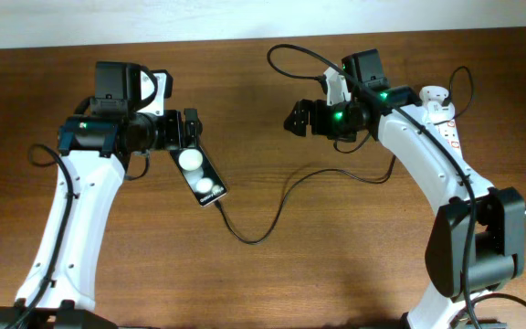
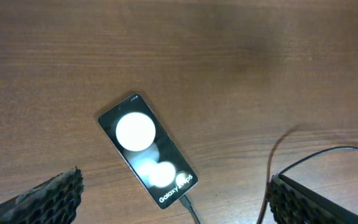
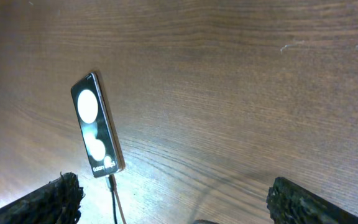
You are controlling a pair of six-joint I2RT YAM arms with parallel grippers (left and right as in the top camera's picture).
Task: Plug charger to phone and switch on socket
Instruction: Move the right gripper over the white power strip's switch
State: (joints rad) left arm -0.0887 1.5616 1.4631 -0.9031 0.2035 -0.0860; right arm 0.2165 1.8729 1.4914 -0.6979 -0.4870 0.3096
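The black phone (image 1: 201, 178) lies screen up on the wooden table, with several light spots on its glass. The charger's thin black cable (image 1: 263, 233) runs from the phone's lower end in a loop toward the right. Its connector tip (image 2: 185, 202) sits in the phone (image 2: 146, 149) port, also seen in the right wrist view as the tip (image 3: 110, 182) below the phone (image 3: 97, 134). My left gripper (image 1: 193, 130) (image 2: 174, 186) hovers open over the phone, holding nothing. My right gripper (image 1: 298, 119) (image 3: 174, 190) is open and empty, to the phone's right. The white socket (image 1: 446, 119) lies at the far right, partly hidden by the right arm.
The arms' own black leads arc over the back of the table (image 1: 286, 55). The far edge of the table meets a white wall (image 1: 245, 18). A stretch of the charger cable (image 2: 328, 152) crosses the wood right of the phone.
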